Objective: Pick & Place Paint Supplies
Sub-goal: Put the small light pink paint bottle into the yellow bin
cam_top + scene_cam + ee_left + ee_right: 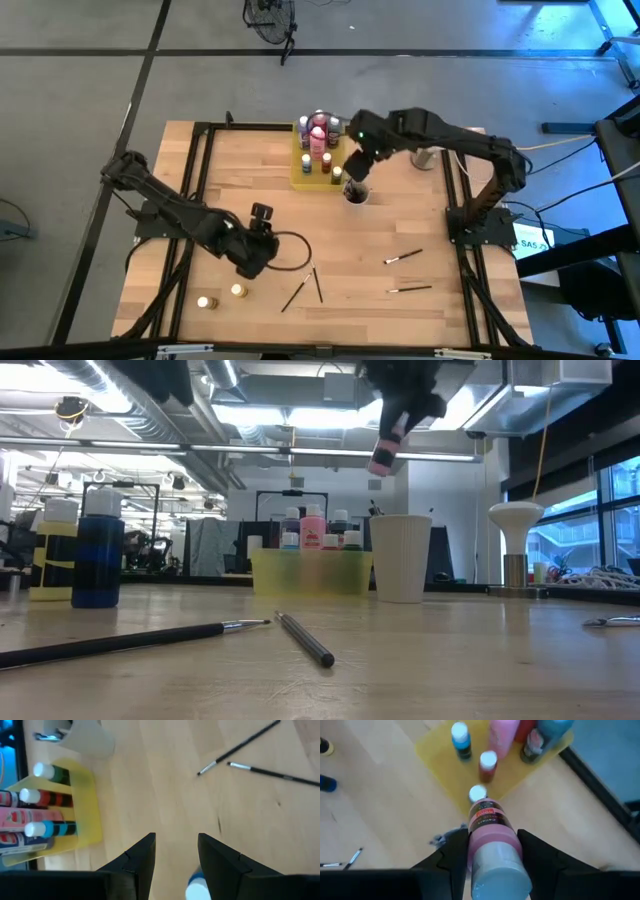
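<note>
A pale wooden worktop (pixel 370 300) in a black metal frame stands on a grey floor (pixel 90 90) crossed by dark lines. A floor fan (pixel 270 18) stands beyond its far edge. Overhead run ducts (pixel 150 400) and strip lights (pixel 300 415); windows (pixel 600 510) line the right wall.

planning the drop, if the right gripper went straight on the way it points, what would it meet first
Likely the yellow tray: the right gripper, shut on a pink bottle, points at the small white-capped bottles by the tray's near edge. Depth is unclear.
</note>
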